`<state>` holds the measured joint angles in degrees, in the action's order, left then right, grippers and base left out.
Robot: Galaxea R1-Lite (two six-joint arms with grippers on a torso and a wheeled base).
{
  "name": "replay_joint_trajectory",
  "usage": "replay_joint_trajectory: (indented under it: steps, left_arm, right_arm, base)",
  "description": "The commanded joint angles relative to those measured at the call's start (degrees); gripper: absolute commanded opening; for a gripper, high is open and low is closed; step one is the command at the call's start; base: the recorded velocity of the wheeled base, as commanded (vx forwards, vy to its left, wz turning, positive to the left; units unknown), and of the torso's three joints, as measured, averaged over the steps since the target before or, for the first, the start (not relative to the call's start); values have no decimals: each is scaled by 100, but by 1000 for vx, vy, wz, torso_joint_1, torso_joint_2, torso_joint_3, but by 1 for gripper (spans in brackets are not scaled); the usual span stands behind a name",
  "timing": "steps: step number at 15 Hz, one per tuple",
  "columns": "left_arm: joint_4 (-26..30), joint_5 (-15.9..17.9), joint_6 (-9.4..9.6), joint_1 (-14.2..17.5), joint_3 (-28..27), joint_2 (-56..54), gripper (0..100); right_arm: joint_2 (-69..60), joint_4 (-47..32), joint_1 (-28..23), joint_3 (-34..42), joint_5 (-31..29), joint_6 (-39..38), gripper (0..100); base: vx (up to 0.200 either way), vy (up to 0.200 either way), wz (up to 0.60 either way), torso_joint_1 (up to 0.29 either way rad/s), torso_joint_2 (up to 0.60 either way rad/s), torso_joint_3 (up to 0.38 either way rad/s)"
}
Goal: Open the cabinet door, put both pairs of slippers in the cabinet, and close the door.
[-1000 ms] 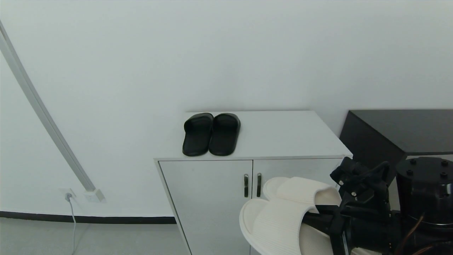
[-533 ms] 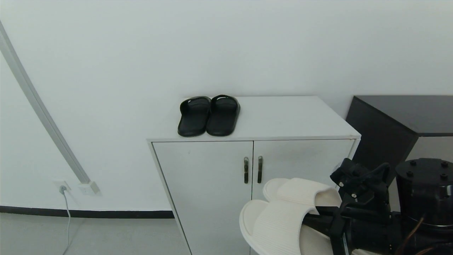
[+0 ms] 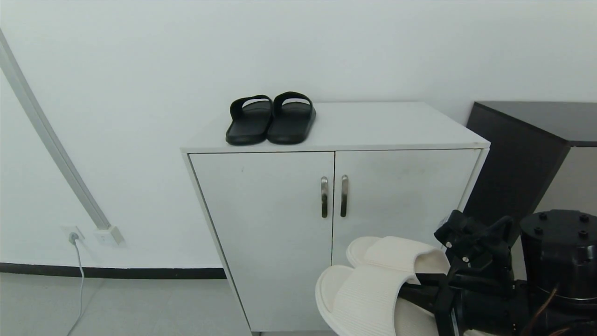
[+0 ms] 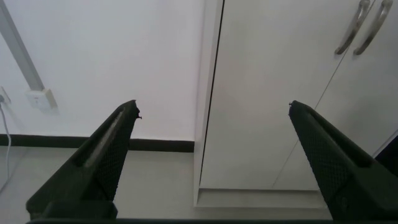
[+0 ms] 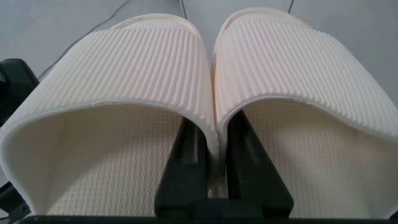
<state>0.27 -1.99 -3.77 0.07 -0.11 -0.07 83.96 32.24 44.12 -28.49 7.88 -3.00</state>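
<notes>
jaws of our right gripper (image 5: 213, 163) clench the ribbed cream slippers (image 3: 371, 298), while our left gripper (image 4: 212, 115) gapes before the white two-door cabinet (image 3: 270, 224).

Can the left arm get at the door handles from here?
Probably yes: the left end effector is open and empty, facing the cabinet front, with nothing between it and the handles.

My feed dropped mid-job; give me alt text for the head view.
The right gripper holds a pair of white slippers low in front of a white two-door cabinet whose doors are shut. A pair of black slippers sits on the cabinet top, toward its left side.
</notes>
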Motion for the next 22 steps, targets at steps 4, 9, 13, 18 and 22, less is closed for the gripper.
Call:
replay_joint_trajectory:
  steps: [4,9,13,18,22]
  left_arm:
    - [0,-3,-10,1,-7,7,100]
    - [0,-12,-89,1,-7,7,100]
    - [0,-3,-89,1,-7,7,100]
    - [0,-12,-89,1,-7,7,100]
    - [-9,-179,-168,1,-15,7,100]
  right_arm:
    - [15,1,0,19,-14,10,0]
    - [-11,10,0,-16,-23,54,0]
    - [-28,71,0,54,-5,186,0]
    - [-55,71,0,107,4,186,0]
    - [-72,80,0,133,21,177,0]
  base:
    - [0,0,0,-129,466,332]
    - [0,0,0,-77,449,366]
    - [0,0,0,-3,213,196]
    - [0,0,0,0,0,0]
    - [0,0,0,-5,109,72]
